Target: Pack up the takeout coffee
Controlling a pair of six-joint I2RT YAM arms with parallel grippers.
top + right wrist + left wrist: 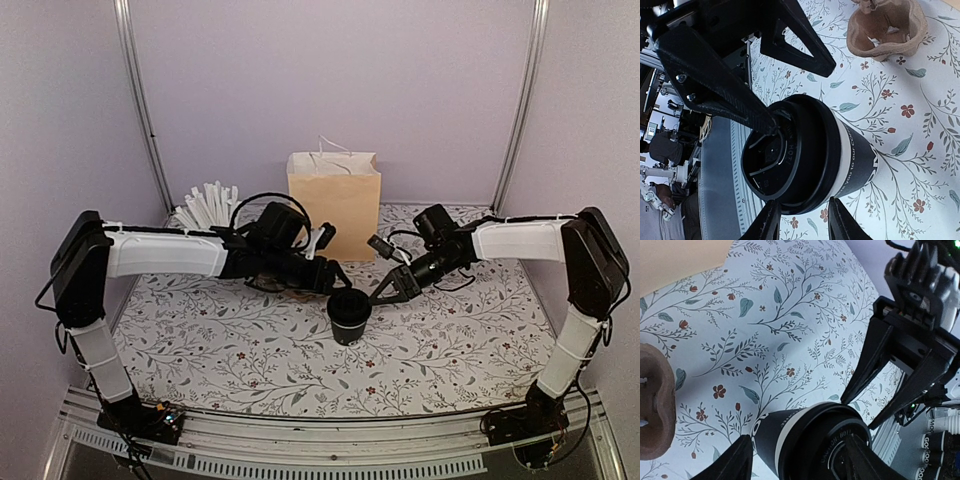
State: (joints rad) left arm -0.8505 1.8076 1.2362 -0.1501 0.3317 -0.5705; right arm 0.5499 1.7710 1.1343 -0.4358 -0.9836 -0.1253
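The takeout coffee (349, 318) stands upright on the flower-patterned tabletop (200, 330), just in front of the tan paper bag (335, 200) and apart from it. Its black lid (775, 155) is on.

The left pincer (804, 96) reaches across in front of the bag from the bag's left side. It is spread wide around the top of the cup. One finger rests on the lid's sunken top and the other hangs clear of the cup.

The right pincer (857, 414) reaches in from the bag's right side. It is partly spread, with the edge of the lid between its tips. Both tips lie at the rim, but I cannot tell whether they actually pinch it.

A brown pulp carrier (655, 405) lies on the tabletop before the bag's left corner, clear of the cup. A white cup of white sticks (205, 210) stands to the left of the bag.
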